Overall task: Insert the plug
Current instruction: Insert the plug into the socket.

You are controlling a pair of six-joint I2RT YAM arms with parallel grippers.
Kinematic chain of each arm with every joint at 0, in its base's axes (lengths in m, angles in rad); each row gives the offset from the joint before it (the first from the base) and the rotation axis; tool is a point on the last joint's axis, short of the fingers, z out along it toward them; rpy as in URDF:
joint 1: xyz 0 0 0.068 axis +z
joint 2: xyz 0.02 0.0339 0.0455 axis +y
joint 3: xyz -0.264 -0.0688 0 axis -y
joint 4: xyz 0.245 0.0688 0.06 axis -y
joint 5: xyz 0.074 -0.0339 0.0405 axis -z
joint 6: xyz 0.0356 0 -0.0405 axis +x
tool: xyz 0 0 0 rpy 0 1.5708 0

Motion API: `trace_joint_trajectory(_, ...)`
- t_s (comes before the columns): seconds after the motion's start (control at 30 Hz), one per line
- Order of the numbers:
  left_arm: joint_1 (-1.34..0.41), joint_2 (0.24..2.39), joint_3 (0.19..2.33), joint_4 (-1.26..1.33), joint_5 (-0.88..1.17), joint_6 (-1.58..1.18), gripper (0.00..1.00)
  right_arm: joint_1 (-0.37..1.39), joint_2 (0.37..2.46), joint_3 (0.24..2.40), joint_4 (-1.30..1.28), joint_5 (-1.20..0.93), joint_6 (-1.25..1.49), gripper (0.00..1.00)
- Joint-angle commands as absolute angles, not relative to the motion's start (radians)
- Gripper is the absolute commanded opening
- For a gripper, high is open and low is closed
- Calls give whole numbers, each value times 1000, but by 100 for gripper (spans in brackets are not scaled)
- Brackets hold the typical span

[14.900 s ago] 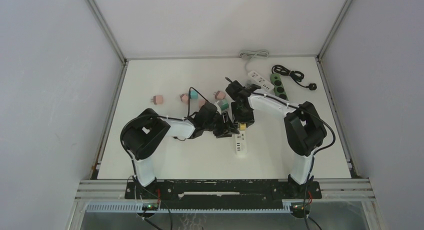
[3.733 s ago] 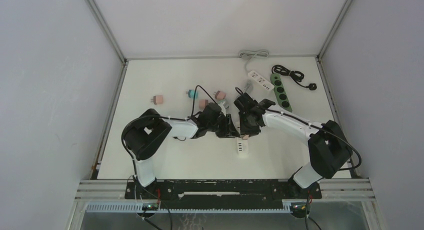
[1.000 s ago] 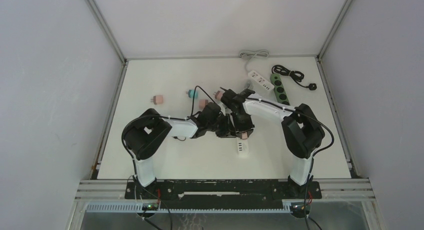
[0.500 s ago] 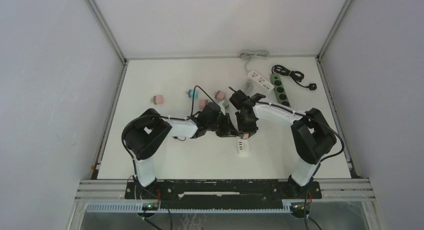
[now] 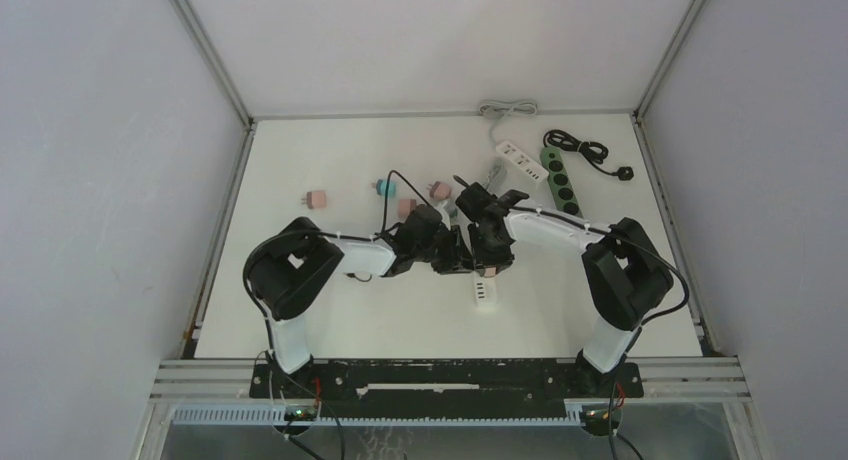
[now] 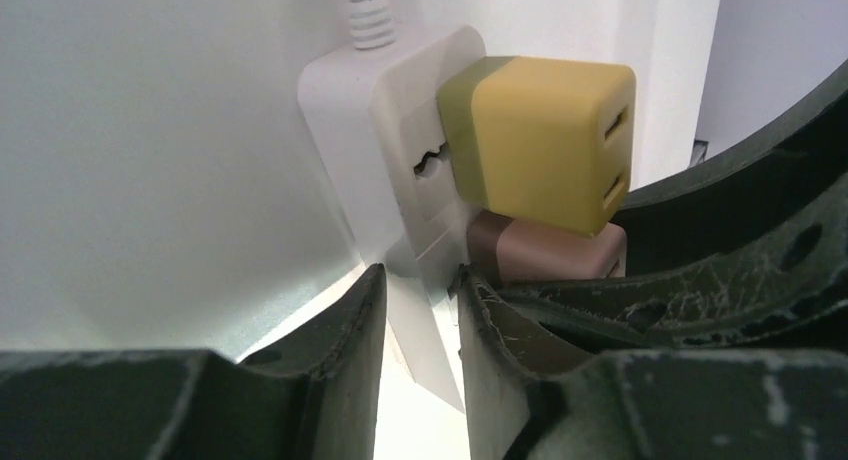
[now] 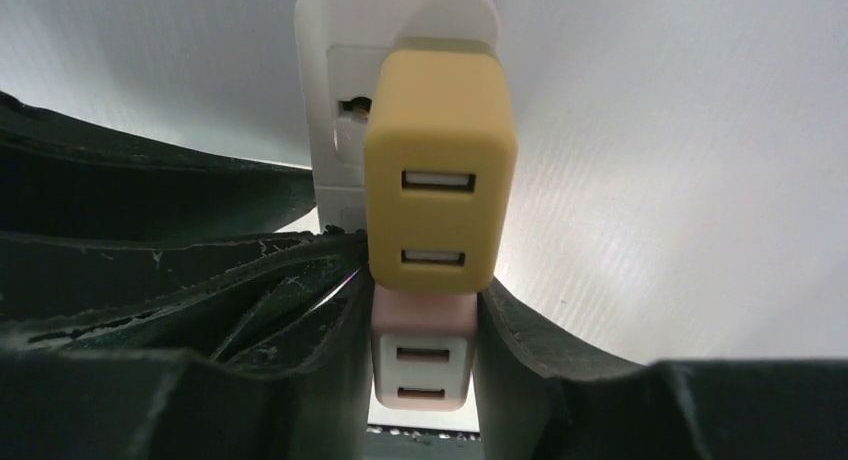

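Two pinches: left gripper point(image 6: 420, 285) on white plastic power strip point(image 6: 350, 110), right gripper point(image 7: 423, 302) on pink cube plug point(image 7: 423, 372), 6 o'clock of yellow cube plug point(image 7: 440, 170).

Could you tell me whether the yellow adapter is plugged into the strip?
Plugged in: the yellow adapter sits flush against the white power strip, no prongs showing.

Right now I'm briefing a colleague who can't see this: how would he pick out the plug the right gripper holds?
Find the white power strip in the middle of the table. A mustard-yellow cube adapter sits on it; right beside that, between the fingers of the right gripper, is the plug: same cube with two USB slots, but pale pink.
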State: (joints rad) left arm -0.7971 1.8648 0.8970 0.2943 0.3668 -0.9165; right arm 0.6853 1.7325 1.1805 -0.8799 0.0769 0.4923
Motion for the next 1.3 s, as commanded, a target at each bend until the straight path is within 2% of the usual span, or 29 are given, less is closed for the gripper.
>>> trace_joint_trajectory(0.0, -807, 1790, 884, 301, 325, -889, 39, 705, 1695, 1157, -705, 78, 509, 49)
trace_joint_trajectory(0.13, -807, 1726, 853, 277, 283, -883, 46, 717, 1622, 1155, -712, 91, 522, 62)
trace_joint_trajectory(0.43, -803, 1538, 781, 126, 134, -846, 64, 785, 1467, 1109, -734, 192, 560, 71)
trace_joint_trajectory(0.8, -801, 1016, 729, -340, -271, -752, 88, 898, 1368, 993, -731, 354, 660, 82)
trace_joint_trajectory(0.9, -795, 904, 736, -451, -364, -751, 98, 914, 1345, 949, -704, 391, 685, 83)
trace_joint_trajectory(1.1, -762, 760, 828, -660, -432, -724, 100, 925, 1368, 890, -613, 368, 700, 84)
trace_joint_trajectory(1.27, -738, 727, 1000, -802, -455, -533, 100, 926, 1451, 879, -573, 387, 719, 84)
